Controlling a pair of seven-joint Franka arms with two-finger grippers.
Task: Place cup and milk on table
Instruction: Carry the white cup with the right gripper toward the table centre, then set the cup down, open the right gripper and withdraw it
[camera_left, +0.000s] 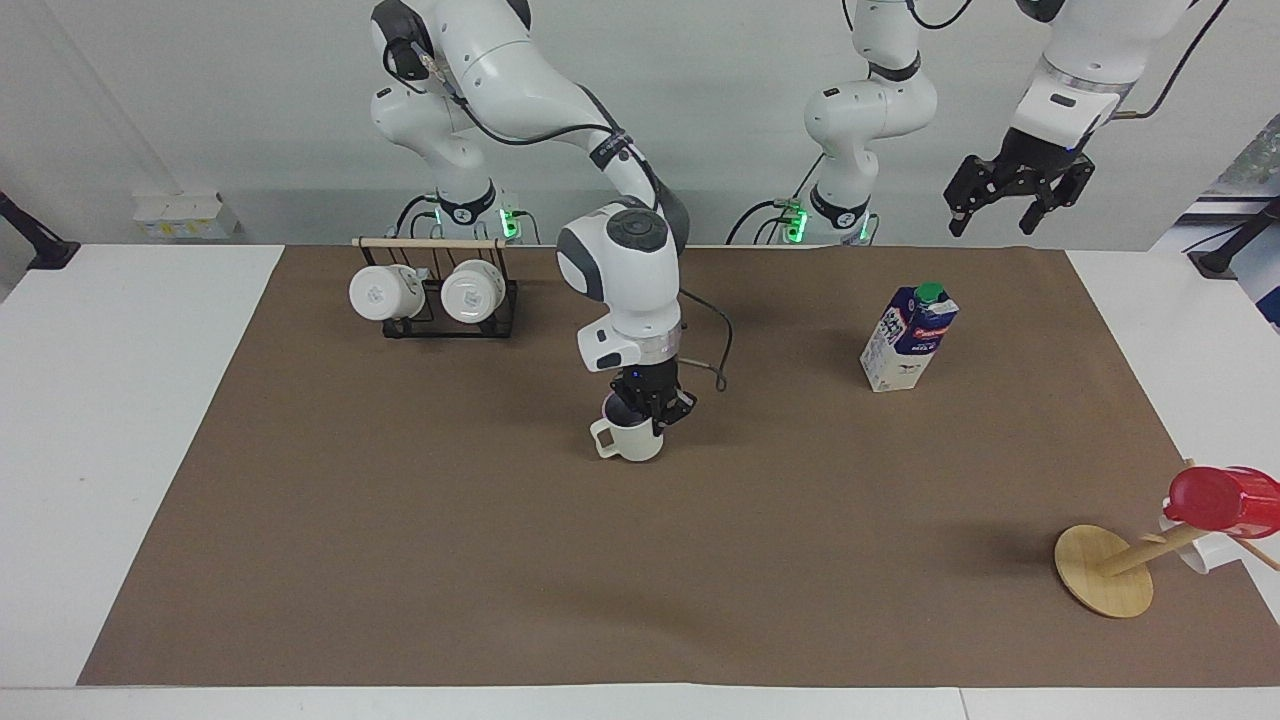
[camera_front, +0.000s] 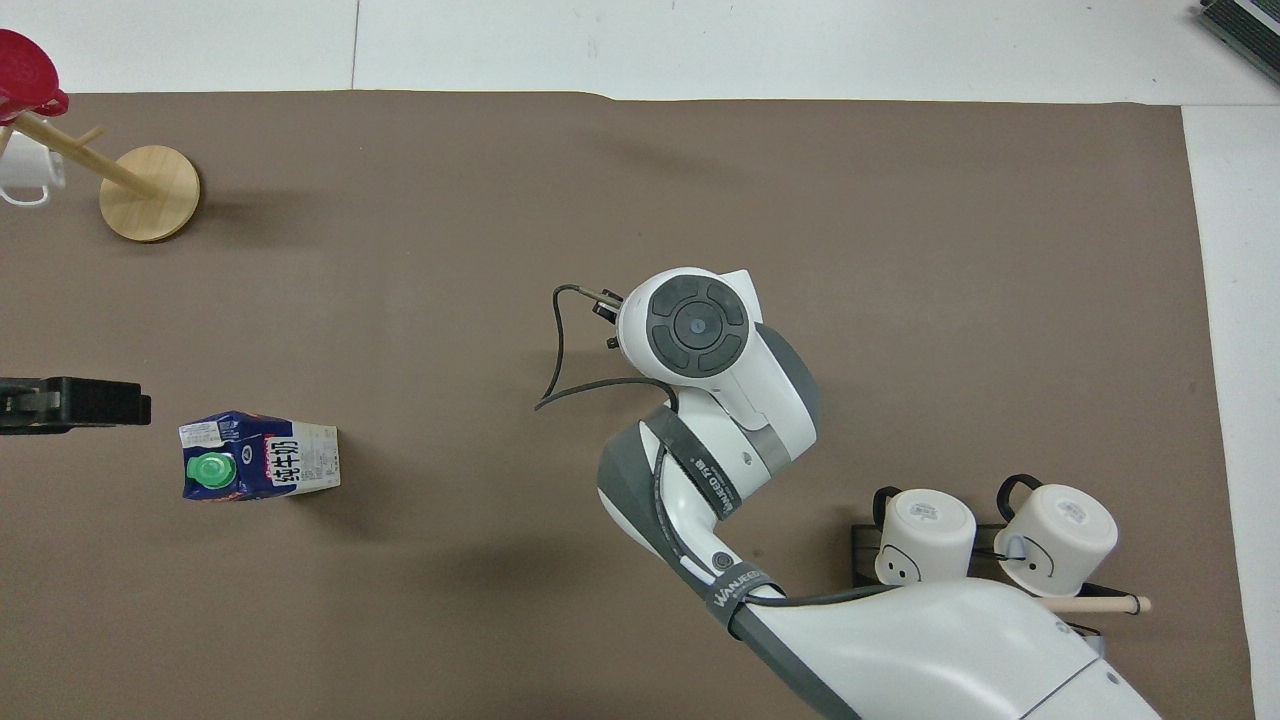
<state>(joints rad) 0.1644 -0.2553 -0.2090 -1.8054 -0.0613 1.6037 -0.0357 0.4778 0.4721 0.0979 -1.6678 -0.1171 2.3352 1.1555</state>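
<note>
While the right gripper clamps the cup by its rim, the cup sits upright, mouth up, at the middle of the table.

Its handle points toward the right arm's end of the table; whether its base touches the brown sheet I cannot tell. Toward the left arm's end the milk stands upright, cap on top, well apart from the cup. Raised over that end, the left gripper waits with fingers spread. A rack with two white mugs stands nearer the robots, and an upright wooden stand carries a red cup.
</note>
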